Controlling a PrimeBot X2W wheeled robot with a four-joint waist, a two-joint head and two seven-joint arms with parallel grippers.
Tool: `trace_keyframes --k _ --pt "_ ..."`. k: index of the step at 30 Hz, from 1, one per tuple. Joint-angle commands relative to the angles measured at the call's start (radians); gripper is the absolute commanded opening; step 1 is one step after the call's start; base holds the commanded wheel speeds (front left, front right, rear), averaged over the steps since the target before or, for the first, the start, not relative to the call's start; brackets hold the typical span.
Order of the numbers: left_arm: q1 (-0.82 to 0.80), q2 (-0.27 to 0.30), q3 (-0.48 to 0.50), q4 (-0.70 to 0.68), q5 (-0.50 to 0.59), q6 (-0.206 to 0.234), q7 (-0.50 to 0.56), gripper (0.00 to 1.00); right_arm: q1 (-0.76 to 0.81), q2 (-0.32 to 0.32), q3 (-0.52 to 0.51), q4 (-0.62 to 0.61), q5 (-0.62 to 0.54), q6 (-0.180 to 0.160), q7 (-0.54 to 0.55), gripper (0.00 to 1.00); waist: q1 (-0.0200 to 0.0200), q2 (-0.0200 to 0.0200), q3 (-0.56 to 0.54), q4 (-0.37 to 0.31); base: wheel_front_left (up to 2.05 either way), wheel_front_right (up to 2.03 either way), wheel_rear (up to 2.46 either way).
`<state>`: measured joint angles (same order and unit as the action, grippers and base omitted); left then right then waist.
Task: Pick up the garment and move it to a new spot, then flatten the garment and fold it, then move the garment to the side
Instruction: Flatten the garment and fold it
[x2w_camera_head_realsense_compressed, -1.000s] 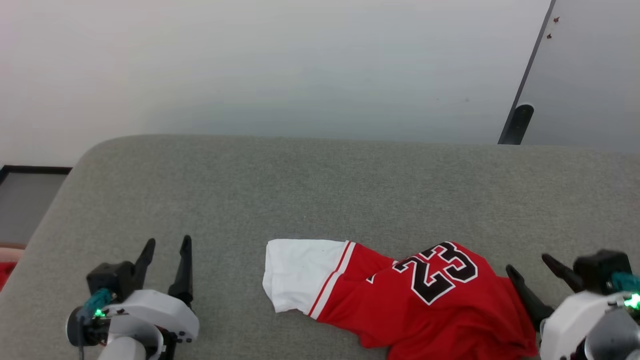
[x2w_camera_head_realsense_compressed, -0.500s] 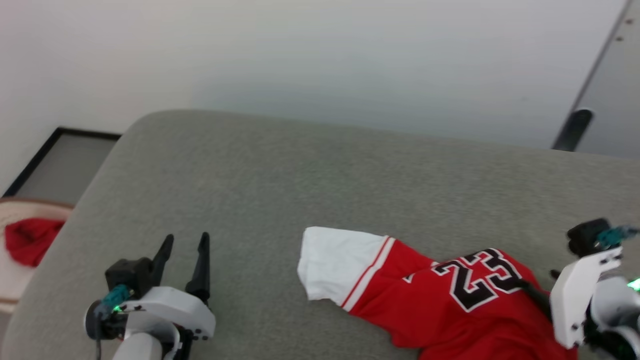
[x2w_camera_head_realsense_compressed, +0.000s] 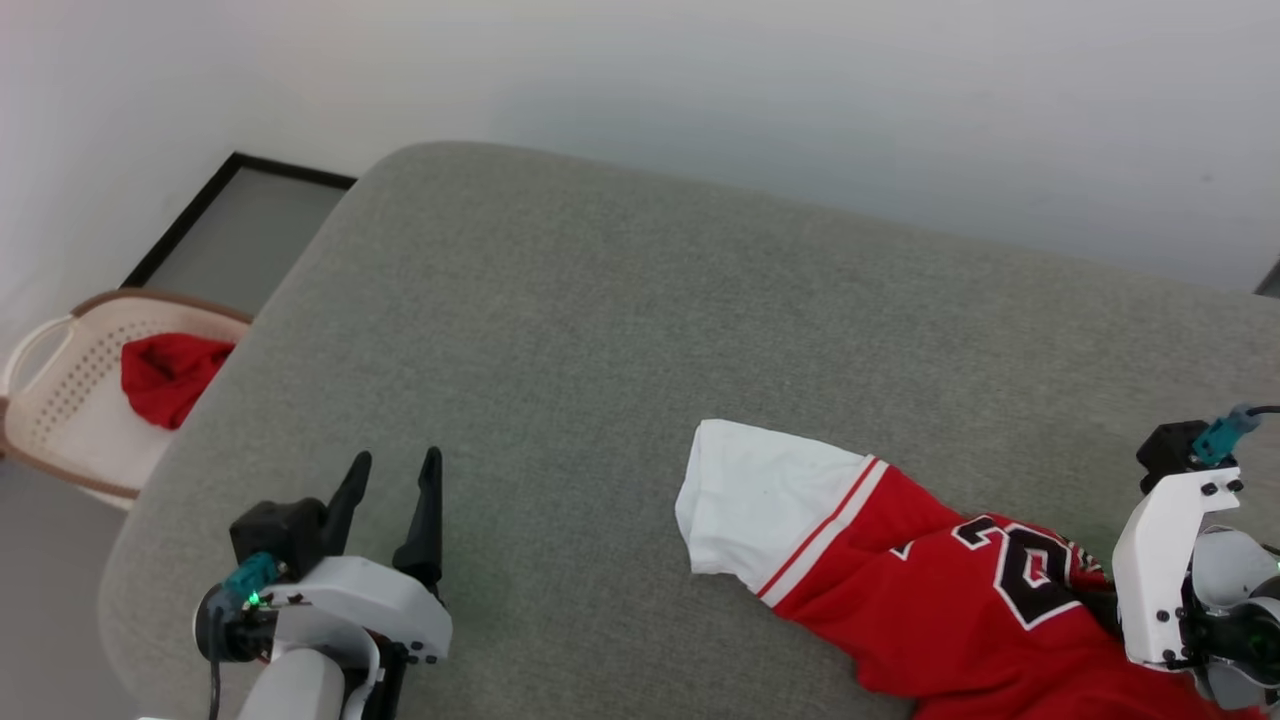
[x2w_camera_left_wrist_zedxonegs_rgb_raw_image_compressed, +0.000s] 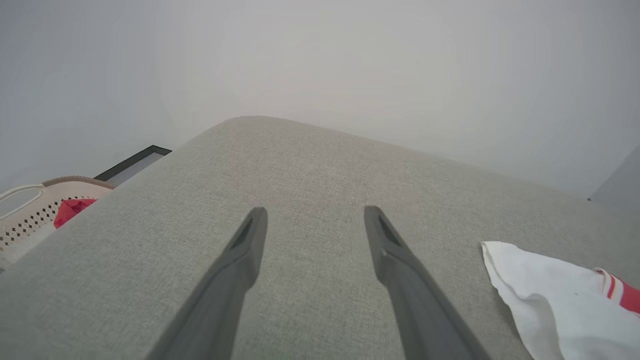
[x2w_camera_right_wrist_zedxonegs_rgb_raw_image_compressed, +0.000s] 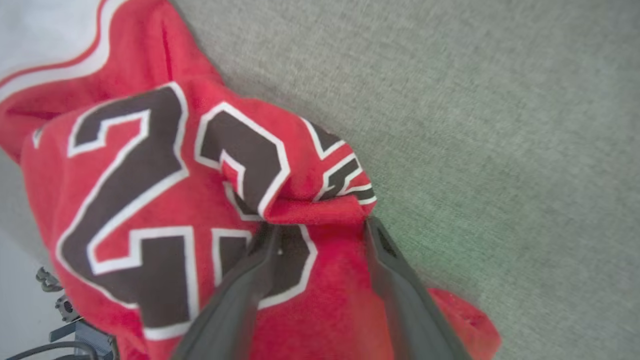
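1. my left fingers (x2w_camera_head_realsense_compressed: 396, 470) are spread wide with nothing between them. they hover over the bare left part of the grey fabric-covered bench (x2w_camera_head_realsense_compressed: 600, 330), tips pointing toward the far edge.
2. in the left wrist view the same left fingers (x2w_camera_left_wrist_zedxonegs_rgb_raw_image_compressed: 315, 212) frame bare grey weave. the white sleeve of the shirt lies off to the right, apart from them.
3. the red jersey-style shirt with white short sleeves and a black, white-outlined 23 (x2w_camera_head_realsense_compressed: 900, 600) lies crumpled on the near right part of the bench. one white sleeve with red-and-white trim stretches out flat toward the left.
4. my right fingers (x2w_camera_right_wrist_zedxonegs_rgb_raw_image_compressed: 318, 227) are spread too, lying on the red cloth. their tips sit either side of a raised fold by the number (they bracket the fold without pinching it).
5. the shirt (x2w_camera_right_wrist_zedxonegs_rgb_raw_image_compressed: 125, 200) bunches up at that fold. bare bench shows beside it.
6. beyond the bench's left corner a cream perforated plastic basket (x2w_camera_head_realsense_compressed: 60, 400) stands on the floor. it holds a plain red cloth lump (x2w_camera_head_realsense_compressed: 165, 375).
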<state>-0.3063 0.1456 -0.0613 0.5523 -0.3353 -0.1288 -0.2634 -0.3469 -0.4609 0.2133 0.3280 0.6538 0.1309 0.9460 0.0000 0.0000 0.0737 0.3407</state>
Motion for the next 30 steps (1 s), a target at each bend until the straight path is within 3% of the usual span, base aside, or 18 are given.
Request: trace_keyframes --k 1,5,10,18,30 --pt "-0.005 0.003 0.002 0.001 -0.006 -0.003 -0.001 1.00 -0.010 -0.005 0.007 -0.001 0.000 0.000 0.013 0.00 0.0000 0.0000 0.009 0.009 0.00 0.00 0.00" --pt "-0.005 0.005 0.006 0.008 -0.006 -0.003 -0.001 1.00 -0.013 -0.014 -0.001 -0.014 -0.012 0.000 0.036 0.00 0.0000 0.0000 0.001 -0.001 0.00 0.00 0.00" --pt "-0.004 0.005 0.004 0.011 -0.010 -0.003 -0.001 1.00 -0.036 -0.011 -0.008 -0.054 -0.025 0.000 -0.013 0.00 0.0000 0.0000 -0.016 -0.018 0.00 0.00 0.00" --pt "0.012 0.020 0.015 0.022 -0.010 -0.003 -0.001 1.00 -0.045 -0.056 0.111 -0.238 -0.046 0.000 -0.091 0.00 0.0000 0.0000 -0.057 -0.050 0.00 0.00 0.00" --pt "0.045 0.029 0.038 0.022 -0.007 -0.003 -0.001 1.00 0.137 -0.056 0.207 -0.573 0.009 0.000 0.042 0.00 0.0000 0.0000 -0.102 -0.071 0.00 0.00 0.00"
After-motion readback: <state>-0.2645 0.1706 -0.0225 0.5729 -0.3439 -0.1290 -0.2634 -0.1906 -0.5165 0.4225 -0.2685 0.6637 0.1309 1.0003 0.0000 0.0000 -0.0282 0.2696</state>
